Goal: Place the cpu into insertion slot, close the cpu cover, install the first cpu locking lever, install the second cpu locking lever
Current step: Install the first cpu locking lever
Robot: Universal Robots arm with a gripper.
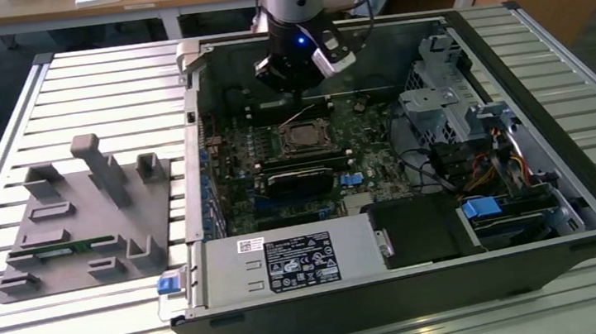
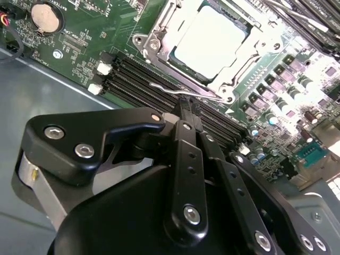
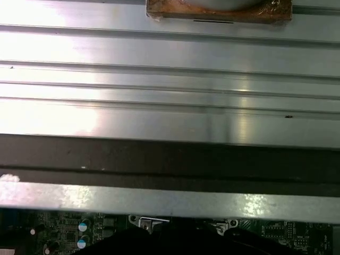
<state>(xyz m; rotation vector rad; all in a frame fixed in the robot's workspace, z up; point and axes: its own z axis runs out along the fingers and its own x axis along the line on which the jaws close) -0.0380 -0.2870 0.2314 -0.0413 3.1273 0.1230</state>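
Note:
The cpu (image 2: pixel 210 40) lies flat in the insertion slot (image 1: pixel 304 137), its silvery top showing through the square opening of the cpu cover (image 2: pixel 241 58). The cover lies down over the chip. A thin wire locking lever (image 2: pixel 164 87) runs along the socket's near edge, just above the memory slots. My gripper (image 2: pixel 189 105) is shut, its two black fingers pressed together, the tips right at this lever. I cannot tell whether they touch it. In the exterior view the gripper (image 1: pixel 293 97) hangs inside the open case, just behind the socket.
Long black memory slots (image 2: pixel 133 71) run beneath my fingers, alongside the socket. A black heatsink block (image 1: pixel 299 179) sits in front of the socket. Drive bays and cables (image 1: pixel 459 117) fill the exterior view's right. A grey fixture (image 1: pixel 87 214) stands on the slatted table at the left.

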